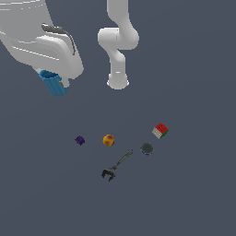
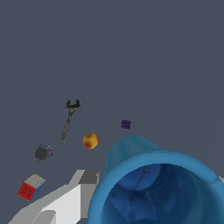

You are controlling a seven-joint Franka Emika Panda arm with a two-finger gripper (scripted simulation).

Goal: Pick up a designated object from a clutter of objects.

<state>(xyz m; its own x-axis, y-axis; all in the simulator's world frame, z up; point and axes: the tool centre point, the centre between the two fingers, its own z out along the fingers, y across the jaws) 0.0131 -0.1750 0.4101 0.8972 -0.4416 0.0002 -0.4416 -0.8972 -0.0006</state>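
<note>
The hand (image 1: 59, 83) was pinched on the blue cup (image 1: 54, 83), apparently around its outside, though the fingers were mostly hidden, and held it well above the worktop (image 1: 184, 193). Below lay the purple block (image 1: 79, 140), the orange ball (image 1: 108, 140), the dark disc (image 1: 146, 148), the cube (image 1: 160, 130) and the wrench (image 1: 116, 166), all apart from one another.
</note>
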